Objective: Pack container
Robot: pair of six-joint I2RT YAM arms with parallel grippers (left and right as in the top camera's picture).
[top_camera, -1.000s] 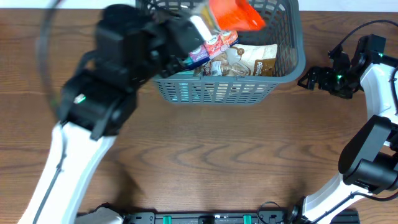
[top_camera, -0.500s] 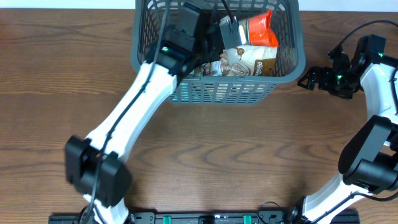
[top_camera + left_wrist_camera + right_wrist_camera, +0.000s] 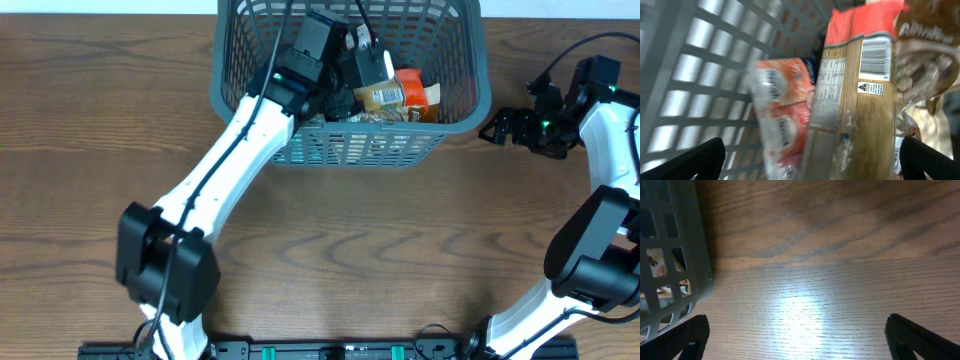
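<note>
Both our grippers gape wide and empty: left gripper (image 3: 810, 162) inside the one container (image 3: 700, 75), three snack packs (image 3: 860, 100) just beyond it; right gripper (image 3: 797, 335) over the wooden table (image 3: 840, 240).

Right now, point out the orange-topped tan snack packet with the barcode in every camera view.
Overhead: the orange-topped tan snack packet lies inside the dark grey-blue lattice plastic basket, right of centre.
Left wrist: centre-right, barcode facing the camera.
Right wrist: not in it.
Shared landmark: the basket's lattice wall, at left in both wrist views.
</note>
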